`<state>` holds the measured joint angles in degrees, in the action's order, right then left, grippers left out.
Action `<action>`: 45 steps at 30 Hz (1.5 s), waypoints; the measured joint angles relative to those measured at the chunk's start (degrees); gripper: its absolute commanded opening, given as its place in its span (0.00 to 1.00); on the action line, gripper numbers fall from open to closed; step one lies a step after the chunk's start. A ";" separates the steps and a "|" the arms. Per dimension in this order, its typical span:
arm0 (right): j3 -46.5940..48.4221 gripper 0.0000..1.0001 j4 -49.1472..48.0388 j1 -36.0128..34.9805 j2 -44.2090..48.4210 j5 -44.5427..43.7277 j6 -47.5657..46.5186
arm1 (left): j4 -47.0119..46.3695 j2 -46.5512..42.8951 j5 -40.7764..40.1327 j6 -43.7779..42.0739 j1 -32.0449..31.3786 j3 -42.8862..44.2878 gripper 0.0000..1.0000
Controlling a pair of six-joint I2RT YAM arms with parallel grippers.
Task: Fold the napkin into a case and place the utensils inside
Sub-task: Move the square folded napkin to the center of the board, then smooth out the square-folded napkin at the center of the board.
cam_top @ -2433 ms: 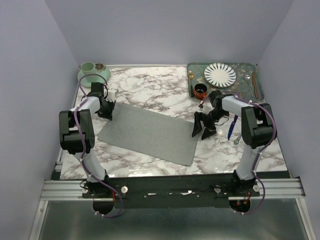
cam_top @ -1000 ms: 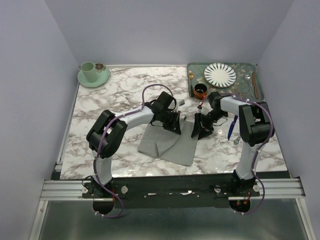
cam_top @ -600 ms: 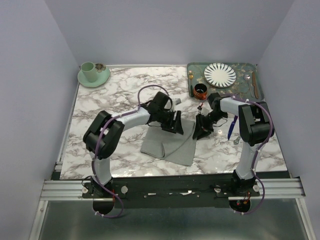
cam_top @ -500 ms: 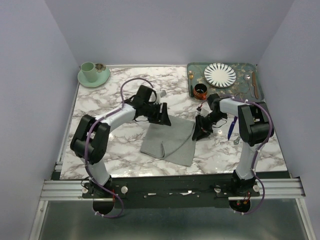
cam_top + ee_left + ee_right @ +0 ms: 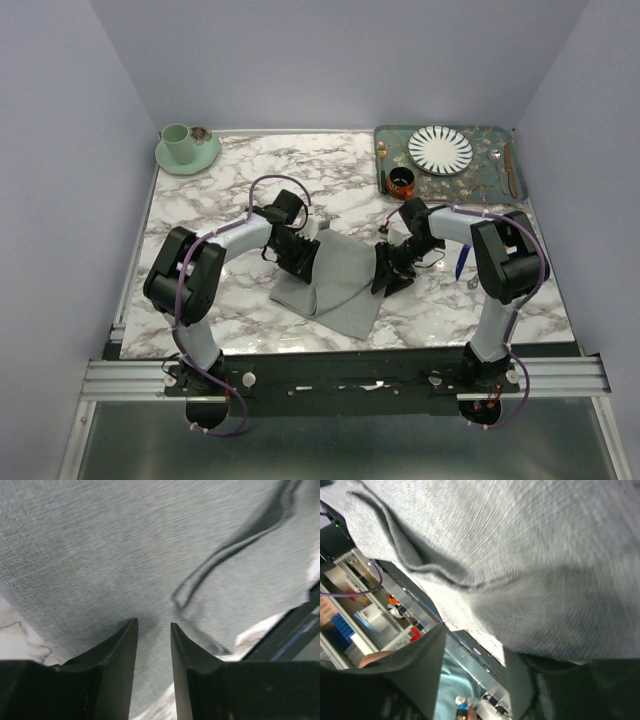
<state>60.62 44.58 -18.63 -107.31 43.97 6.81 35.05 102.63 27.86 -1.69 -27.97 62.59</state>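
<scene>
In the top view, the napkin [image 5: 340, 288] lies folded over near the centre of the marble table [image 5: 200, 205]. The left gripper [image 5: 301, 258] is over its left part and the right gripper [image 5: 384, 272] is at its right edge. The blue-handled utensil [image 5: 460, 257] lies beyond the right arm, apart from the cloth.

Only the left wrist view shows us that gripper's jaws narrowly parted over the cloth, pinching nothing, beside a crease [image 5: 220, 560]. Only the right wrist view shows us that gripper's jaws spread, with the cloth's raised edge against the fingers [image 5: 417, 667].

The napkin [image 5: 340, 285] is matt grey woven cloth with a fine rough weave. Under it, the table [image 5: 250, 180] is glossy veined marble. Beyond the napkin, the plate [image 5: 440, 148] looks glazed.
</scene>
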 measured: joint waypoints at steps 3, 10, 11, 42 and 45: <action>0.04 0.72 2.08 0.35 3.10 -0.42 -1.95 | 2.75 2.51 -1.95 -2.34 0.37 4.07 0.39; 2.45 0.72 7.08 2.03 10.49 -1.29 -6.47 | 6.43 12.07 -5.81 -11.08 3.41 19.21 0.53; 3.56 0.72 7.23 2.21 10.49 -1.55 -6.86 | 6.47 12.87 -5.77 -13.09 4.57 20.96 0.58; 21.35 0.56 -0.42 2.99 -10.08 -5.51 2.19 | 1.75 5.73 5.22 -14.49 12.41 12.85 0.74; 21.73 0.55 -0.63 2.99 -10.93 -5.51 2.40 | 1.73 5.81 6.99 -14.34 12.76 12.57 0.70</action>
<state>82.35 43.94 -15.64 -118.24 38.46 9.21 36.77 108.44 34.85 -16.03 -15.20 75.16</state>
